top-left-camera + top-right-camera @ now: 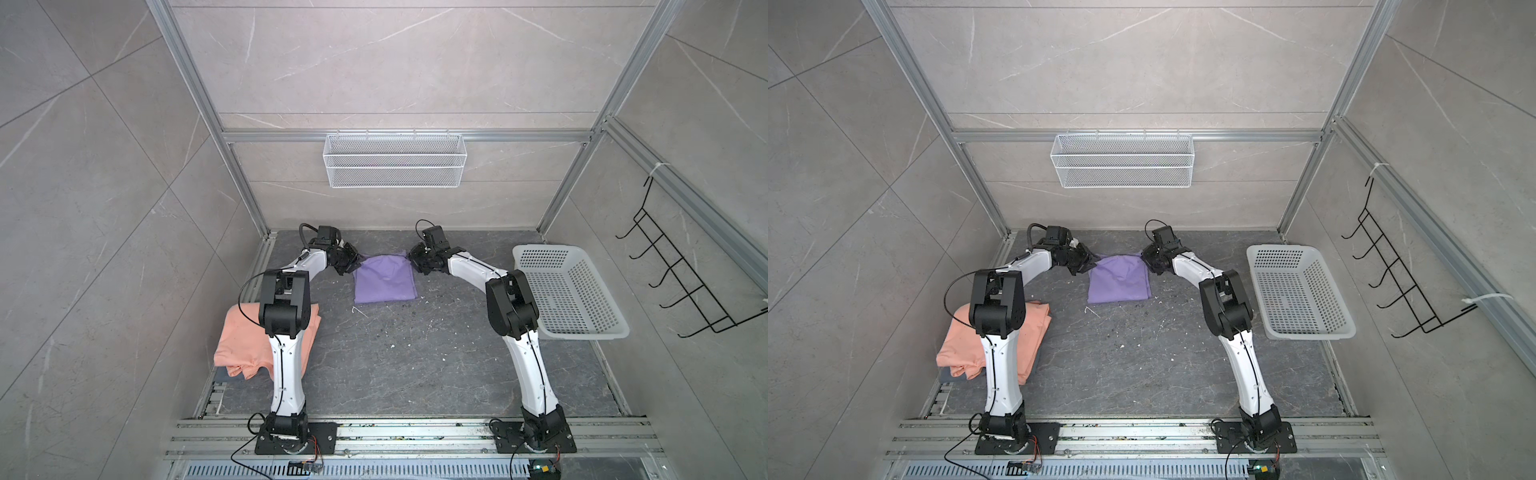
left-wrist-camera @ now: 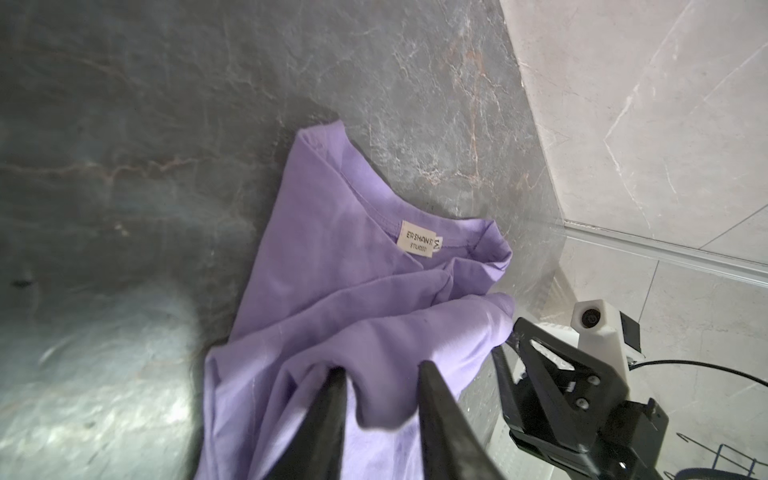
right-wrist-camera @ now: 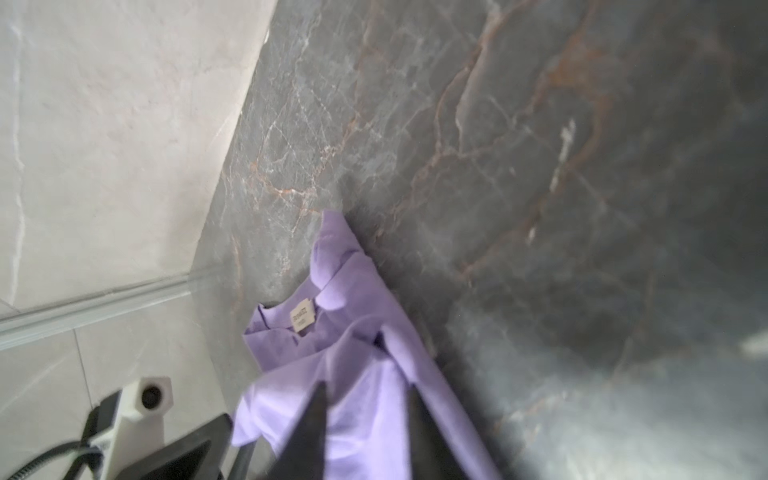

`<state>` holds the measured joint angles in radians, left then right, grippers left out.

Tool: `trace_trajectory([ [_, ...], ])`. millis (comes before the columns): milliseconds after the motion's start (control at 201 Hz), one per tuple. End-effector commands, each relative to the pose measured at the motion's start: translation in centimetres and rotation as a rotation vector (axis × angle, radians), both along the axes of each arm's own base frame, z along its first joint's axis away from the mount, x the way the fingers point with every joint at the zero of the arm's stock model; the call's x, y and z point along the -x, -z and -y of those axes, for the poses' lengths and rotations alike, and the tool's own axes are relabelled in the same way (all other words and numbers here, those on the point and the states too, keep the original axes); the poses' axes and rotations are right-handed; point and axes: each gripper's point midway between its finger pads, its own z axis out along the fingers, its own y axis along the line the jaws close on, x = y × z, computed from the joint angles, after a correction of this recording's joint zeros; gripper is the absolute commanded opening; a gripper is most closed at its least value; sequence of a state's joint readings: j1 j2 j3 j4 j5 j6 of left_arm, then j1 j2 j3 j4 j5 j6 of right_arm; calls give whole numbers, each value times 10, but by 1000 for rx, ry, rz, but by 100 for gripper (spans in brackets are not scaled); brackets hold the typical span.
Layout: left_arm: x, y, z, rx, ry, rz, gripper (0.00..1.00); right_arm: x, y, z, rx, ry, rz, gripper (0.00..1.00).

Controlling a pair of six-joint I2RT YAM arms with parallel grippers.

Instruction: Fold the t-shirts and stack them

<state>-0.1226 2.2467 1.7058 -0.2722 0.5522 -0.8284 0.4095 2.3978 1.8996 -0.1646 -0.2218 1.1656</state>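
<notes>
I see the lavender t-shirt point(image 1: 384, 280) point(image 1: 1119, 282) lying folded into a rough rectangle on the dark marble tabletop point(image 1: 415, 365), towards the far edge and about midway between the two arms. Both arms reach in to its far corners. The left gripper point(image 1: 353, 262) point(image 2: 382, 368) sits at the far left corner. In the left wrist view its jaws stand parted, with a rumpled fold of purple cloth point(image 2: 332, 257) lying between them and not clamped. The right gripper point(image 1: 415, 257) point(image 3: 365, 386) sits at the far right corner. Its wrist view is blurred, but I can make out a clear gap between its jaws too, with cloth point(image 3: 357, 374) under and between them. The shirt's collar faces the back wall, and the beige neck label point(image 2: 417, 243) point(image 3: 302, 318) shows inside it.

The salmon t-shirt point(image 1: 241, 340) point(image 1: 963, 340) lies loosely folded at the left edge of the table, partly hidden under the left arm's elbow and well apart from the lavender one. The white perforated plastic basket point(image 1: 540, 248) point(image 1: 1281, 248) stands at the right edge, beside the right arm.
</notes>
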Motion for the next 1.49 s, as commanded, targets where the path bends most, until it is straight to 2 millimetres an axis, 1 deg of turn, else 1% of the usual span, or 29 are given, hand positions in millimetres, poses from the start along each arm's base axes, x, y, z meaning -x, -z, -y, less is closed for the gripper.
trace_trajectory([
  [0, -23, -58, -13, 25, -42, 148, 41, -20, -43, 8, -50, -3, 143, 44],
  [15, -22, -59, -16, 15, -52, 152, 43, -19, -48, 9, -48, -6, 152, 44],
  [105, -16, -70, -28, -39, -102, 182, 55, -12, -60, 19, -9, -21, 175, 47],
  [169, -9, -78, -30, -53, -122, 208, 58, -3, -66, 22, 14, -45, 163, 47],
  [219, -1, -82, -29, -69, -129, 208, 60, 6, -67, 19, 18, -71, 141, 47],
  [299, 13, -85, -19, -90, -113, 196, 61, 21, -69, 10, 23, -107, 122, 47],
  [403, 30, -82, 8, -102, -42, 157, 61, 38, -69, -4, 26, -140, 97, 47],
  [483, 37, -76, 29, -64, -2, 125, 61, 46, -69, -20, 12, -176, 94, 47],
  [548, 38, -68, 42, -52, 22, 118, 61, 49, -63, -33, 6, -202, 86, 47],
  [622, 36, -56, 52, -30, 39, 99, 61, 49, -51, -41, 12, -210, 54, 46],
  [717, 30, -38, 59, 1, 42, 80, 61, 46, -35, -48, 19, -201, 27, 46],
  [796, 28, -20, 59, 1, 35, 45, 61, 47, -18, -53, 31, -201, -19, 45],
  [856, 32, -9, 58, -9, 28, 23, 60, 50, -9, -57, 47, -215, -39, 45],
  [1020, 50, 15, 50, -38, 5, -34, 60, 62, 23, -52, 119, -244, -121, 45],
  [1115, 69, 29, 48, -50, -5, -71, 60, 69, 45, -43, 185, -268, -165, 45],
  [1165, 80, 36, 49, -55, -4, -92, 60, 70, 53, -36, 221, -271, -184, 45],
  [1239, 103, 47, 56, -65, 7, -139, 60, 68, 58, -29, 243, -282, -188, 45],
  [1314, 135, 58, 72, -58, 9, -196, 60, 61, 60, -19, 269, -277, -200, 45],
  [1364, 157, 61, 89, -16, -4, -217, 60, 53, 58, -11, 284, -266, -198, 45],
  [1434, 182, 55, 118, 60, -10, -221, 60, 37, 47, -3, 297, -249, -160, 45],
  [1488, 197, 45, 139, 118, -4, -220, 60, 23, 31, 0, 291, -247, -105, 45],
])
